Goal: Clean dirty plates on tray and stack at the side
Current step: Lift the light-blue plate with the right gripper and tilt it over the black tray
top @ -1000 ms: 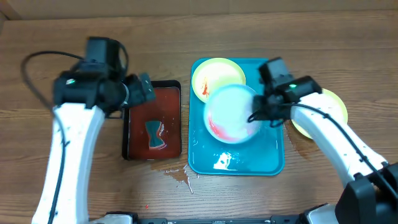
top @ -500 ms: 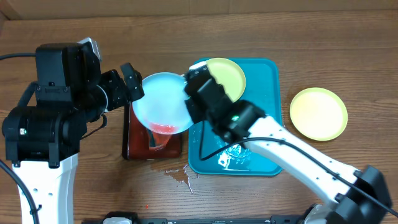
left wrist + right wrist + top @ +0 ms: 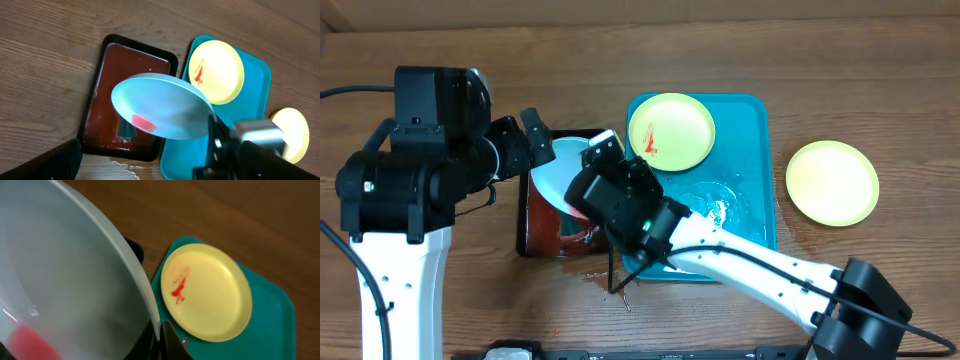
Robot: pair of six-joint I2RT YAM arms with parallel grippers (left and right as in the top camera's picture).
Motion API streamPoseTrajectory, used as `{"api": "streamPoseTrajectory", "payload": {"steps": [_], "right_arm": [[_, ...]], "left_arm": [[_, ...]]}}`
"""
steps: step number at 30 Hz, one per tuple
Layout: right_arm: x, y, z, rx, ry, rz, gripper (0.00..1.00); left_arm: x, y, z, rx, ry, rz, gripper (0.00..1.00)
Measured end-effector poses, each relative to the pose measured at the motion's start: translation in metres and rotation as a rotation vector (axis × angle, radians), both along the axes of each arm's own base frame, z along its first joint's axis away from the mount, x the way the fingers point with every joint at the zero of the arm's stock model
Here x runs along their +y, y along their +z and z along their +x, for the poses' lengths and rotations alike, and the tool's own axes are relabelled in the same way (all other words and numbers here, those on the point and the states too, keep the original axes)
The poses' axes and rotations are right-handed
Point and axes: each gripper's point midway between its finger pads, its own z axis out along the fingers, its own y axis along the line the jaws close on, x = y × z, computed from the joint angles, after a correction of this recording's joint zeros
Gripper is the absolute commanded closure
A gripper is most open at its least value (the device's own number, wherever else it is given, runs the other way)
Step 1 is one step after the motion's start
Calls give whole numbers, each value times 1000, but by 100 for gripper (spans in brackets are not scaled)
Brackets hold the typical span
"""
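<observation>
My right gripper (image 3: 160,339) is shut on the rim of the light-blue plate (image 3: 558,168) and holds it tilted over the dark-red tray. Red sauce lies at the plate's low edge (image 3: 141,121). The right gripper also shows in the overhead view (image 3: 592,188). My left gripper (image 3: 534,138) is open and empty, just left of the held plate. One yellow-green plate (image 3: 671,131) with a red smear lies at the back left of the turquoise tray (image 3: 752,205). It also shows in the right wrist view (image 3: 207,292). A second yellow-green plate (image 3: 832,182) lies on the table, right of the tray.
A black-rimmed dark-red tray (image 3: 535,235) holding dark liquid sits left of the turquoise tray, under the held plate. Water is spilled on the wood (image 3: 610,285) in front of both trays. Wet glints lie on the turquoise tray's floor (image 3: 715,208).
My right arm lifted the light-blue plate off the turquoise tray, carried it left over the dark-red tray and tilted it more steeply. My left arm shifted slightly by the dark-red tray.
</observation>
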Motion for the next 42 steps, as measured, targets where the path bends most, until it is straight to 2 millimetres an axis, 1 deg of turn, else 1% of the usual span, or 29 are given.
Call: {"api": "streamPoseTrajectory", "payload": {"steps": [2,6,8,10,13,27,42], "right_arm": [[0,14,-5,-53,-12,-8,96],[1,34,-13,-134,-30,-9,96],[2,42,-18,-170,-37,-15,96],[3,46,-22,-193,-41,-25,96],[4,49,-25,-213,-45,-36,96],[0,52,-24,-235,-65,-48,96],[-1,53,-24,-236,-65,-51,96]], "left_arm": [[0,-4,3,13,0,1,0],[0,-9,6,32,0,2,0],[-1,-12,9,43,-1,3,0],[-1,-15,10,52,0,3,0],[-1,-17,12,61,0,4,0],[-1,-28,19,99,0,6,0],[-1,-29,19,100,0,6,0]]}}
